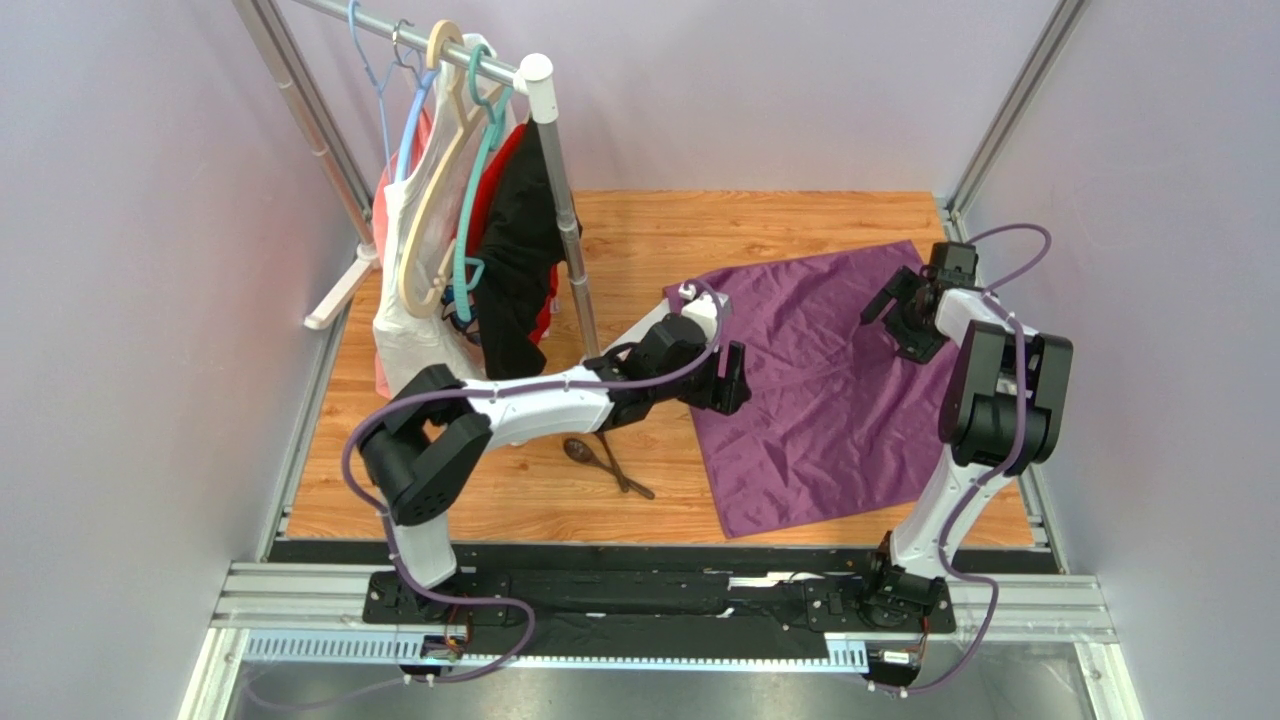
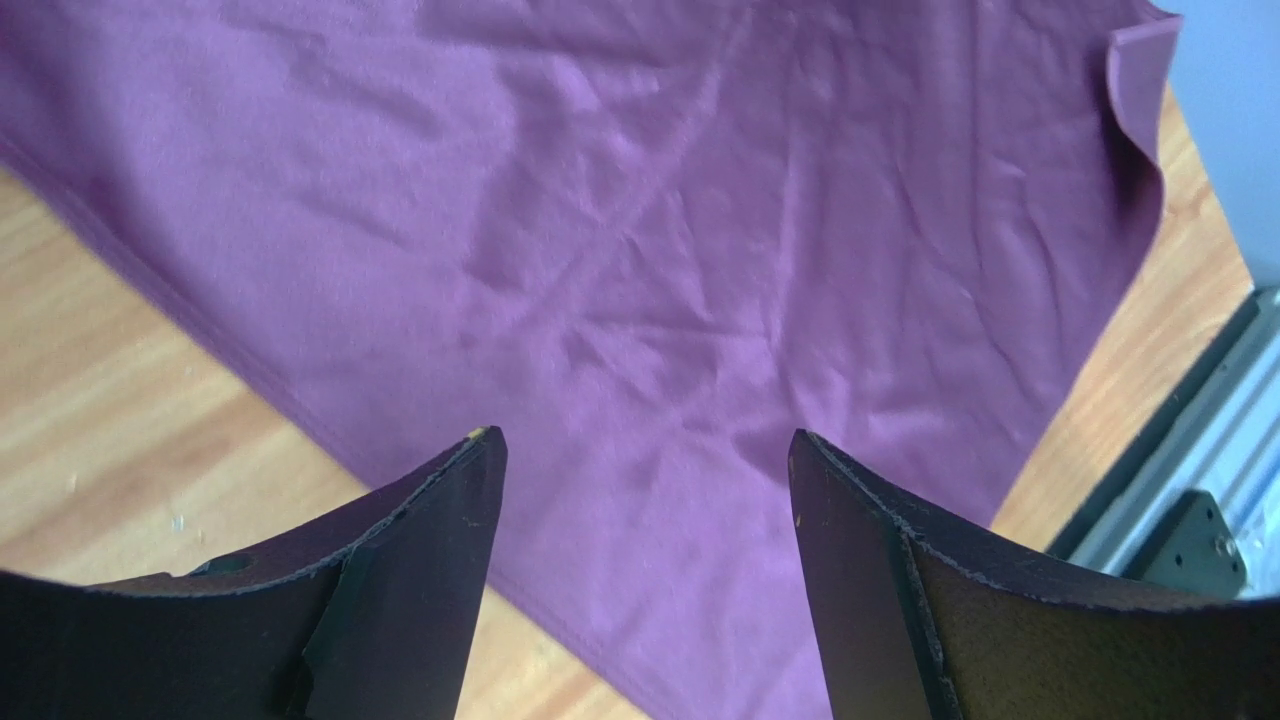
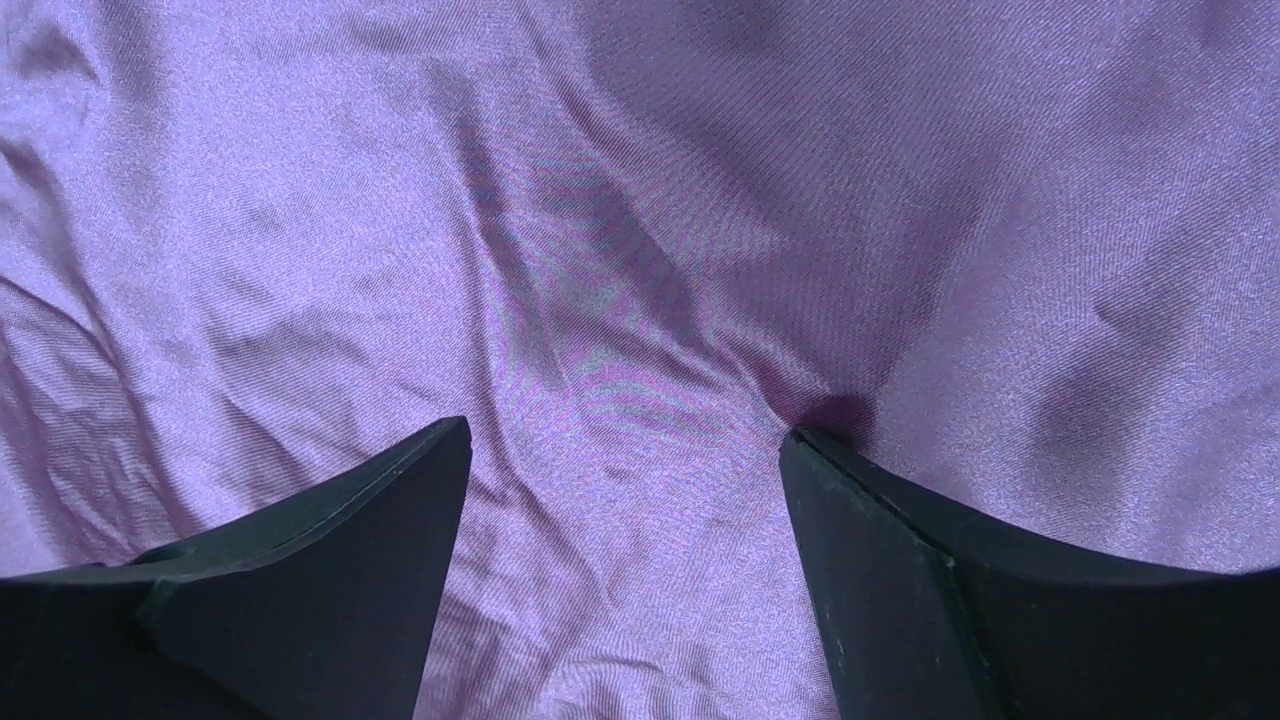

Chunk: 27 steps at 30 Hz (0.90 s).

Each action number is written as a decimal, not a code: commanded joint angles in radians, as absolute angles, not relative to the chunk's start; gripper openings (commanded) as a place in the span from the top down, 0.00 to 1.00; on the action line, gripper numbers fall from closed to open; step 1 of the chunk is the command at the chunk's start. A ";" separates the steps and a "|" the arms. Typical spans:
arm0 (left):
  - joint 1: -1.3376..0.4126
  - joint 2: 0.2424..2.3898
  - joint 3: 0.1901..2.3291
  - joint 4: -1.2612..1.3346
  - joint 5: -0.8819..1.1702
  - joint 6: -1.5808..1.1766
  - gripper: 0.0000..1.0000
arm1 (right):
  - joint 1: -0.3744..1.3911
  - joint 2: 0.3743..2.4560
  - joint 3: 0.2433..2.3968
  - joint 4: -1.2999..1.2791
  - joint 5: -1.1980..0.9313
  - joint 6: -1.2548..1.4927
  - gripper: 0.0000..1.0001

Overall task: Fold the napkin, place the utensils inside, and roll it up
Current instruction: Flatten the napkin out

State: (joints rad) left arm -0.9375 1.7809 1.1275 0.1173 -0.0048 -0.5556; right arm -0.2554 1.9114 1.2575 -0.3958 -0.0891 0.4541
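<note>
On the wooden table, the left gripper and right gripper are held wide, empty, over the napkin; its thin, flat cloth can be missed.

1 napkin. 2 utensils, near left: 1 spoon, 1 fork. 2 arms: left arm, right arm. 1 clothes rack, far left, w/ 3 garments.

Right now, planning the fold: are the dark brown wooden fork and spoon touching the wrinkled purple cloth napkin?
Apart. The top view shows bare table between the utensils and the napkin's left edge.
</note>
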 commanded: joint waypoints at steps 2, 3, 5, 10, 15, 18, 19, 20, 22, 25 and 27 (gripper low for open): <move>-0.919 1.894 1.288 0.118 0.074 -0.537 0.22 | -0.262 1.928 1.235 -0.434 -0.120 0.476 0.17; -0.919 1.935 1.327 0.127 0.086 -0.541 0.22 | -0.261 1.905 1.226 -0.425 -0.123 0.480 0.17; -0.919 1.979 1.362 0.136 0.113 -0.560 0.22 | -0.261 1.828 1.191 -0.416 -0.110 0.492 0.17; -0.894 2.123 1.446 0.141 0.181 -0.649 0.22 | -0.258 1.691 1.109 -0.411 -0.121 0.503 0.17; -0.847 2.198 1.451 0.160 0.218 -0.703 0.23 | -0.256 1.622 1.040 -0.420 -0.126 0.496 0.17; -0.824 2.224 1.477 0.140 0.242 -0.710 0.23 | -0.256 1.609 1.014 -0.419 -0.123 0.502 0.17; -0.816 2.233 1.485 0.140 0.264 -0.716 0.23 | -0.256 1.605 1.008 -0.416 -0.124 0.505 0.17; -0.810 2.241 1.491 0.138 0.274 -0.718 0.23 | -0.256 1.605 1.003 -0.413 -0.127 0.506 0.17; -0.792 2.261 1.517 0.130 0.291 -0.716 0.23 | -0.255 1.606 0.993 -0.408 -0.132 0.514 0.17; -0.773 2.289 1.574 0.089 0.307 -0.694 0.23 | -0.256 1.614 0.982 -0.405 -0.130 0.512 0.17; -0.765 2.315 1.638 0.039 0.327 -0.680 0.23 | -0.255 1.617 0.980 -0.407 -0.130 0.512 0.17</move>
